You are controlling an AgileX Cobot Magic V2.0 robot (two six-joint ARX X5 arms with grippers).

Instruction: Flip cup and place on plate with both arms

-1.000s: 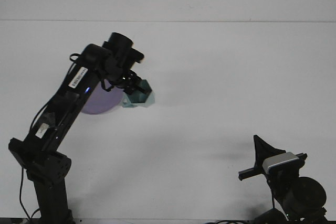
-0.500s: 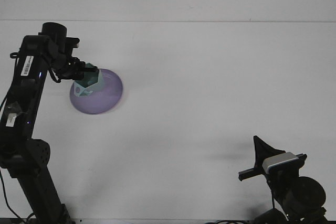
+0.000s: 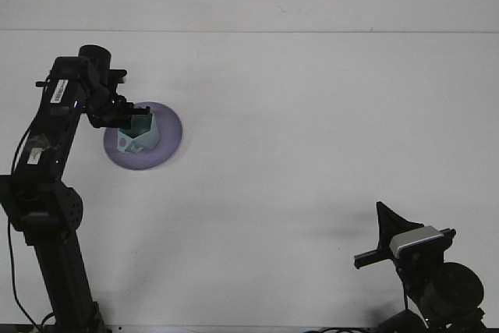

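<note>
A teal faceted cup (image 3: 136, 135) stands on the round purple plate (image 3: 165, 139) at the left of the white table, mouth upward. My left gripper (image 3: 131, 120) reaches in from the upper left and is shut on the cup's top rim; the dark fingers cover part of that rim. The left arm (image 3: 54, 126) rises along the left edge of the view. My right gripper (image 3: 386, 230) rests low at the front right, far from the cup and plate, holding nothing I can see.
The white table (image 3: 312, 130) stretches right of the plate toward the back wall edge. The right arm's base (image 3: 444, 286) occupies the front right corner.
The left arm swung left with the cup, from the plate's right side to over the plate. The cup now sits lower, on the plate's middle. The right arm has not moved.
</note>
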